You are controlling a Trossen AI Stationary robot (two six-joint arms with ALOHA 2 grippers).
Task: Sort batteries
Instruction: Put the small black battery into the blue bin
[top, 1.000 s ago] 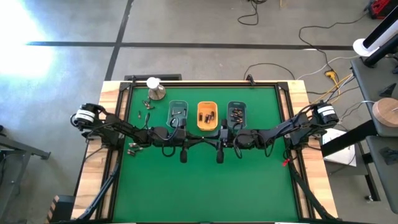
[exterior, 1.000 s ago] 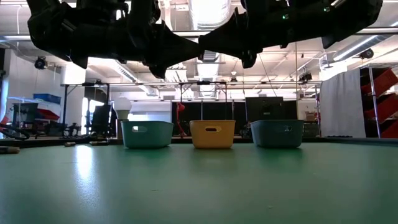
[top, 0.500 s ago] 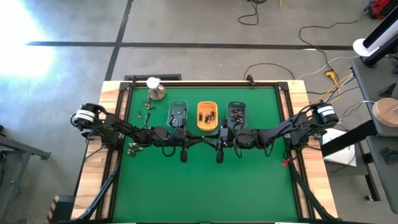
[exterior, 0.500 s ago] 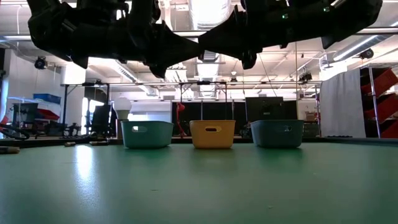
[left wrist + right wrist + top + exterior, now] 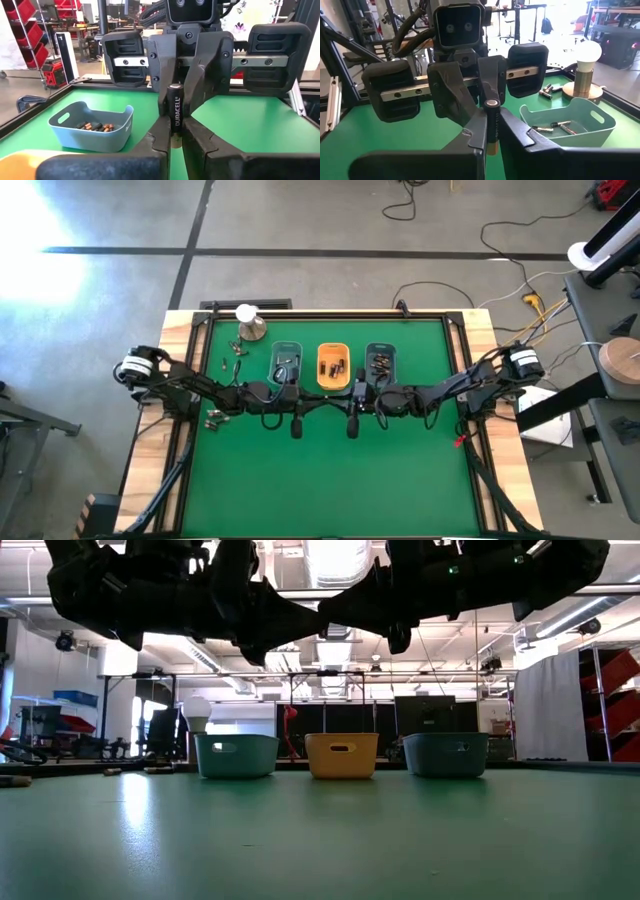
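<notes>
Black-and-copper battery (image 5: 174,114) stands upright mid-table, above the mat, pinched by both grippers at once: left gripper (image 5: 293,402) and right gripper (image 5: 354,402) face each other, fingers (image 5: 512,136) of each closed on it. Behind sit three trays: teal tray (image 5: 287,363), orange tray (image 5: 333,366), grey-blue tray (image 5: 380,363), each with batteries. Loose batteries (image 5: 232,350) lie near the dome (image 5: 250,327), on the table's (image 5: 330,480) far left.
</notes>
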